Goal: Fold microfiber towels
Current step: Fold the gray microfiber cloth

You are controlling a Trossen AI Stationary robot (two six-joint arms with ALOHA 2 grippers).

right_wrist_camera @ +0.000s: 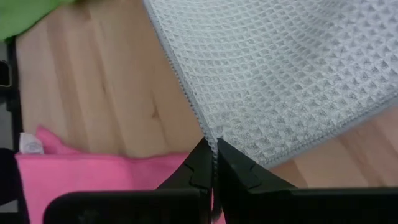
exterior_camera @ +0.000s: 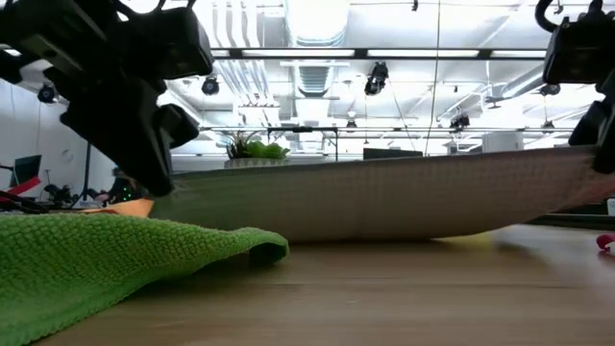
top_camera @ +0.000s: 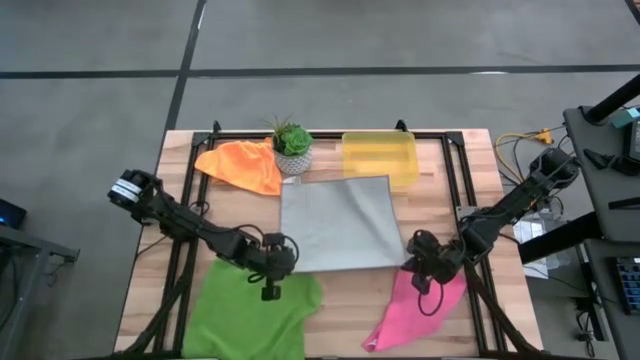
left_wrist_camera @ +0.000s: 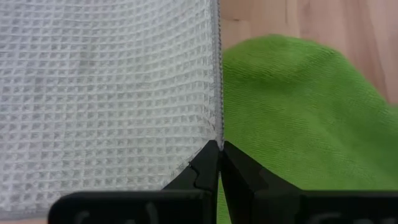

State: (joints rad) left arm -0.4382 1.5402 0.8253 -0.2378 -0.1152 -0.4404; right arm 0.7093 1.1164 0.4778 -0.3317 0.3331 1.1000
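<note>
The table fills the middle of the high view, bare wood showing between the cloths. Biggest cloth is the green towel, rumpled at the near-left corner, its folded edge bulging up in the low view right under the lifted cloth. Next, the grey towel, centre of the table, its near edge held off the wood and sagging between both arms. The left gripper has its jaws pinched tight on the near-left corner, just above the green towel's far edge. The right gripper is clamped on the near-right corner, above the pink towel, which lies crumpled at the near right, running out to the table's front edge.

At the back, the orange towel lies crumpled far left, touching the small potted plant. The yellow bin sits just right of the plant, with the grey towel's far-right corner close against it. Open wood shows between green and pink, in front of the grey towel.
</note>
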